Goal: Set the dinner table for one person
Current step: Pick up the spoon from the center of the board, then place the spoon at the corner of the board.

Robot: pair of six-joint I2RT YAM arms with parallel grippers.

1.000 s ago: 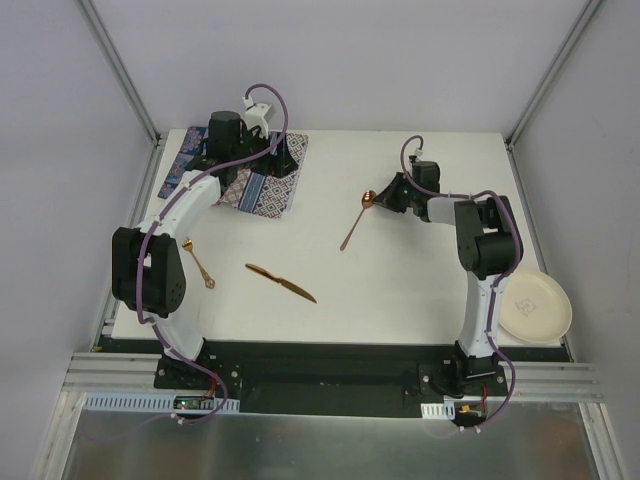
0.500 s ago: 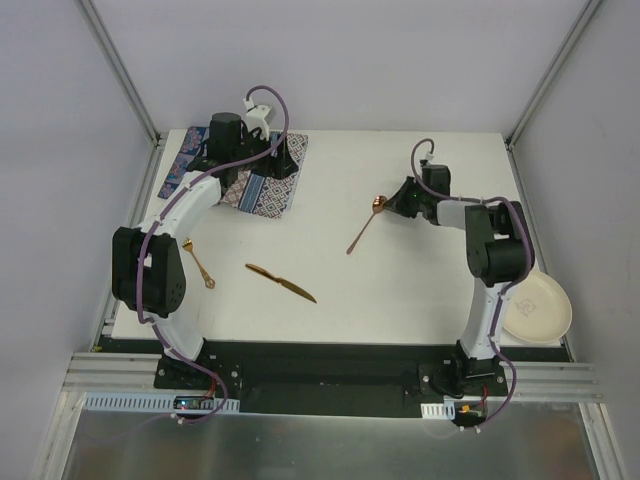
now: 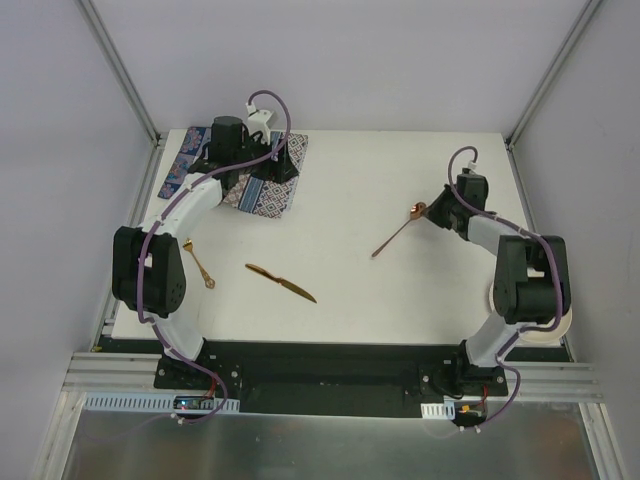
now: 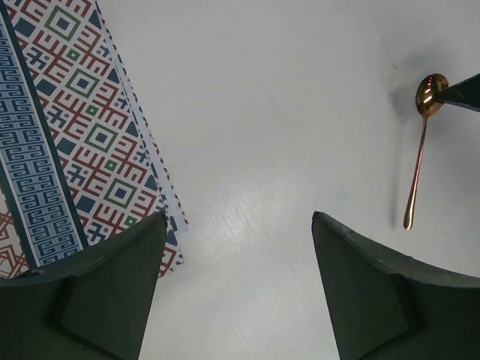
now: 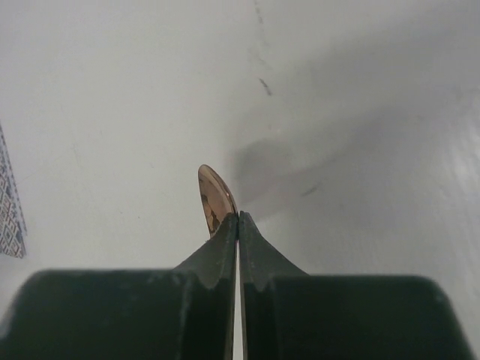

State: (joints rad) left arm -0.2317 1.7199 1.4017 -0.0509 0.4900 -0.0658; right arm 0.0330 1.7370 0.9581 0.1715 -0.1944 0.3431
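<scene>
My right gripper [image 3: 432, 212] is shut on the bowl end of a copper spoon [image 3: 396, 233] and holds it over the right half of the white dinner table [image 3: 400, 295], handle slanting down-left. In the right wrist view the spoon bowl [image 5: 214, 196] sticks out above the closed gripper [image 5: 238, 217]. My left gripper [image 3: 277, 165] is open and empty over the right edge of the blue-and-red placemat [image 3: 262, 195]. The left wrist view shows the gripper [image 4: 238, 217] above bare table, the placemat [image 4: 71, 142] on the left and the spoon [image 4: 417, 161] far right.
A copper knife [image 3: 281, 283] lies near the front centre and a copper fork [image 3: 198, 262] at the left by the left arm. A cream plate [image 3: 568, 320] at the table's right front edge is mostly hidden behind the right arm.
My right gripper has carried the spoon to the right, and the right arm has swung over the plate. The left arm has not moved.
</scene>
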